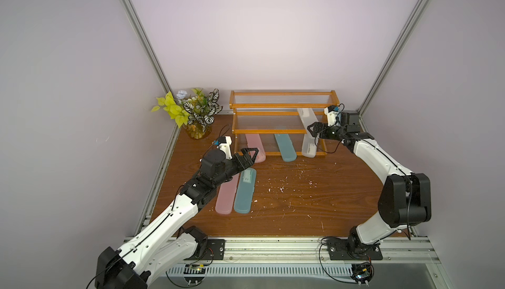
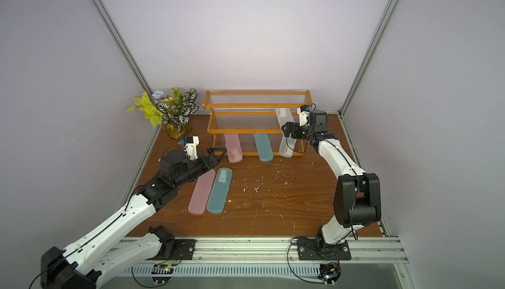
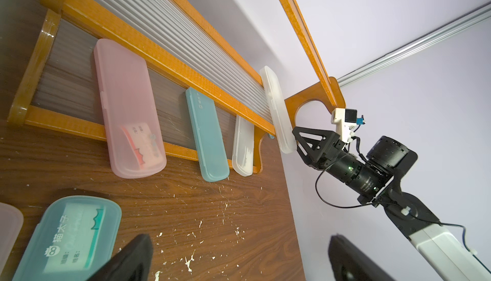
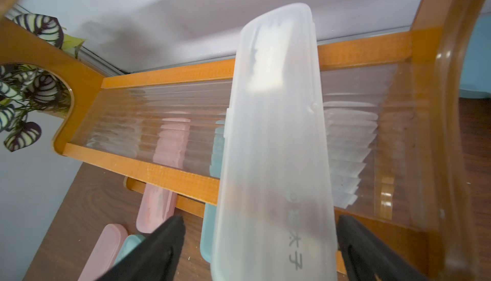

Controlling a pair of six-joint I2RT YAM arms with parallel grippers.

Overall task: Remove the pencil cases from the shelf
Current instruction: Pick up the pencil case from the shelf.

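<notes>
Straddling the clear case point(image 4: 273, 146) with my right fingers point(image 1: 313, 130) spread, not yet gripping; it leans over the middle rail of the shelf point(image 1: 273, 131). Light, stiff, slick plastic, I judge: pinch across its narrow width. My left fingers point(image 1: 250, 155) hang apart, empty, above the table point(image 1: 300, 205). Frosting blurs its contents; ribbed tiers smear the cases point(image 4: 170, 144) below.

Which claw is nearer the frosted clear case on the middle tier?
Right. The right claw is open astride the frosted clear case; the left claw hovers away by the bottom-tier pink case.
</notes>
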